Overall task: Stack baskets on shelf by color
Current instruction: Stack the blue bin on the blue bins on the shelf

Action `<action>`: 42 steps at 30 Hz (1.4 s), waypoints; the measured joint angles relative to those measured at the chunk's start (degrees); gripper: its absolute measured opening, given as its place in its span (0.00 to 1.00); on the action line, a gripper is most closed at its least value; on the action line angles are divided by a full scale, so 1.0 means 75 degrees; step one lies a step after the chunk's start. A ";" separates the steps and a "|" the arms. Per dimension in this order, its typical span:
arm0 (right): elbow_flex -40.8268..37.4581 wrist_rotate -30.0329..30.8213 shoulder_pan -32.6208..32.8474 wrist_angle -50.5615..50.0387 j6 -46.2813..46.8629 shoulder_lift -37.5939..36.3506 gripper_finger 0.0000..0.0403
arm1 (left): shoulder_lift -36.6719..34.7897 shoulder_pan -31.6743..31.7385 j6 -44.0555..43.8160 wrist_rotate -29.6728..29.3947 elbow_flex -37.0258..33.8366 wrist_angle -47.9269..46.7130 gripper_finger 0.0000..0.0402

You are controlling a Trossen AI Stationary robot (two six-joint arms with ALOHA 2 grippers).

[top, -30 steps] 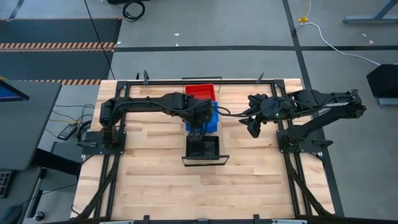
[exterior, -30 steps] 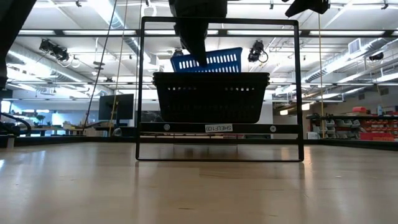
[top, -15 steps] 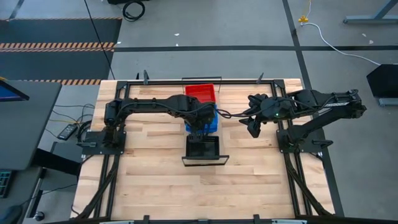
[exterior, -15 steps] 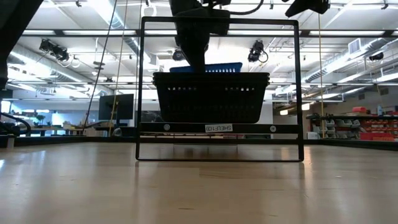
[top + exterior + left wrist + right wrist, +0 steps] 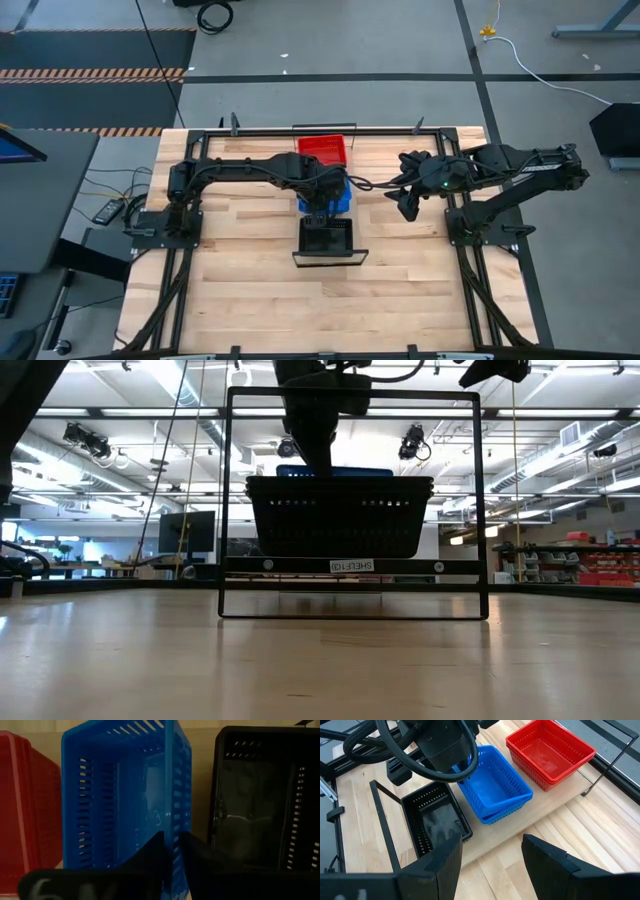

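From above we see the left claw (image 5: 321, 207) over the blue basket (image 5: 341, 196), which sits nested on another blue one on the shelf (image 5: 520, 827), between the red baskets (image 5: 323, 147) and the black basket (image 5: 326, 239). Its fingers (image 5: 150, 857) straddle the blue wall, but we cannot tell if they grip it (the arm hides much of the basket). The right claw (image 5: 490, 852) hangs wide and empty over the bench (image 5: 240, 300), well apart.

mirrored "SHELF (D)" label (image 5: 352, 566), shelf (image 5: 300, 565) front edge
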 joint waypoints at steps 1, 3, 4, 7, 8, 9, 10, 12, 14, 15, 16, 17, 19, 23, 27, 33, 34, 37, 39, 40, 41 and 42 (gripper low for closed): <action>0.0000 0.0000 0.0000 0.0000 0.0000 0.0000 0.52 | 0.0000 -0.0003 0.0000 0.0000 0.0000 0.0005 0.18; 0.0000 0.0003 0.0000 0.0000 0.0000 0.0000 0.52 | 0.0000 -0.0003 0.0003 0.0001 0.0000 0.0012 0.19; 0.0000 0.0000 0.0002 0.0000 0.0000 0.0000 0.52 | 0.0000 -0.0002 0.0003 0.0000 0.0000 0.0012 0.19; 0.0000 0.0002 0.0001 0.0000 0.0000 0.0000 0.52 | 0.0000 0.0000 0.0016 -0.0021 0.0000 0.0027 0.19; 0.0000 0.0003 0.0000 0.0000 0.0000 -0.0003 0.52 | 0.0000 -0.0003 0.0034 -0.0043 0.0000 0.0035 0.18; 0.0000 0.0000 0.0000 0.0000 0.0000 0.0000 0.52 | 0.0000 -0.0003 0.0052 -0.0047 0.0000 0.0035 0.16; 0.0000 0.0001 0.0000 0.0000 0.0000 0.0000 0.52 | 0.0000 -0.0003 0.0052 -0.0049 0.0000 0.0038 0.14; 0.0000 0.0003 0.0000 0.0000 0.0000 0.0000 0.52 | 0.0000 -0.0003 0.0050 -0.0058 0.0000 0.0035 0.09; 0.0000 0.0003 0.0002 0.0000 0.0000 -0.0002 0.52 | 0.0000 -0.0015 0.0052 -0.0065 0.0000 0.0041 0.04; 0.0000 0.0003 0.0000 0.0000 0.0000 -0.0001 0.52 | 0.0000 -0.0015 0.0052 -0.0062 0.0000 0.0041 0.03; 0.0000 0.0003 0.0000 0.0000 0.0000 -0.0001 0.52 | 0.0000 -0.0015 0.0045 -0.0060 0.0000 0.0041 0.03; 0.0000 0.0003 0.0000 0.0000 0.0000 -0.0001 0.52 | 0.0000 -0.0015 0.0023 -0.0063 0.0000 0.0041 0.03; 0.0000 0.0003 0.0000 0.0000 0.0000 0.0000 0.52 | 0.0000 -0.0017 0.0017 -0.0058 0.0000 0.0046 0.05; 0.0000 0.0003 0.0000 -0.0002 0.0000 -0.0001 0.52 | -0.0003 -0.0015 -0.0006 -0.0058 0.0000 0.0044 0.05; 0.0000 0.0003 0.0000 -0.0003 0.0000 0.0000 0.52 | -0.0003 -0.0017 -0.0009 -0.0058 0.0000 0.0042 0.04; 0.0000 0.0003 0.0000 -0.0003 0.0000 0.0000 0.52 | 0.0043 -0.0016 -0.0015 -0.0061 -0.0001 0.0089 0.11; 0.0000 0.0003 0.0000 -0.0003 0.0001 0.0000 0.52 | 0.0050 -0.0017 -0.0012 -0.0061 -0.0045 0.0136 0.12; 0.0000 0.0003 0.0001 -0.0006 0.0002 -0.0001 0.52 | 0.0056 -0.0017 -0.0025 -0.0093 -0.0221 0.0389 0.14; 0.0000 0.0003 0.0000 -0.0006 0.0016 -0.0002 0.52 | 0.0061 -0.0017 -0.0027 -0.0178 -0.0230 0.0344 0.16; 0.0000 0.0003 0.0000 -0.0006 0.0014 -0.0002 0.52 | 0.0060 -0.0017 -0.0015 -0.0197 -0.0229 0.0334 0.16; 0.0000 0.0003 0.0000 -0.0009 0.0010 0.0000 0.52 | 0.0058 -0.0016 -0.0012 -0.0205 -0.0227 0.0308 0.17; 0.0000 0.0003 0.0000 -0.0009 0.0009 0.0000 0.52 | 0.0059 -0.0015 -0.0015 -0.0207 -0.0228 0.0280 0.18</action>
